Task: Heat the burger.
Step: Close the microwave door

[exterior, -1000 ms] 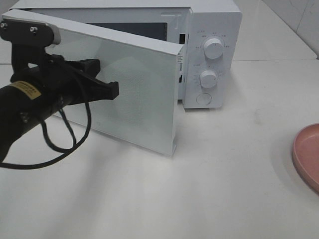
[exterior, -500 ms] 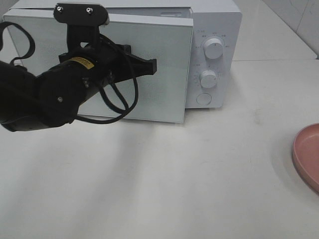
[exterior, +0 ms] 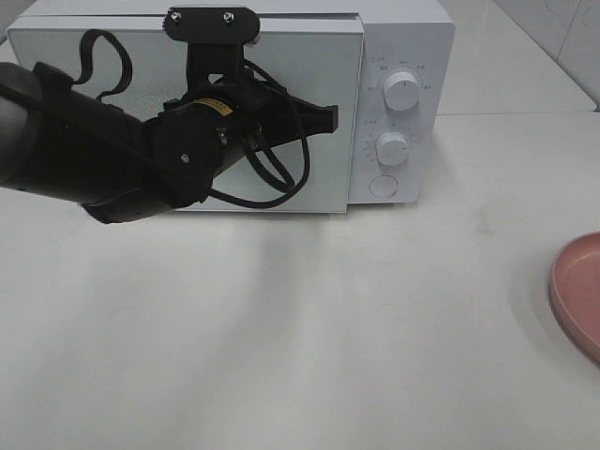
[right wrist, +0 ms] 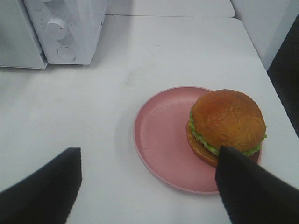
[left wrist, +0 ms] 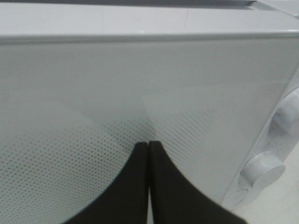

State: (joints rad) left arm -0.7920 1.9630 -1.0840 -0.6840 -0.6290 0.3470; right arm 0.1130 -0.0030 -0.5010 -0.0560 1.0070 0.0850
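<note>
Burger (right wrist: 227, 125), domed bun over lettuce and patty, sits on the pink plate (right wrist: 161, 140), toward the side of the plate away from the microwave (exterior: 403, 56). The plate rests on the white table (exterior: 375, 328), well apart from the microwave; the high camera catches only the plate's rim at the right edge of its frame. The right gripper (right wrist: 149, 186) hovers above the plate with its jaws spread wide and nothing between them. Across the table, the left gripper (exterior: 323, 120) has its jaws clenched together on nothing, its tip at or against the microwave door (exterior: 112, 66), which is still slightly ajar.

With the door being pushed closed and the burger outside, the step in hand seems to be the door, not the food. I judge the job nearly done. Next the door would need to be pushed fully shut by the left gripper, while the burger stays on the plate.
</note>
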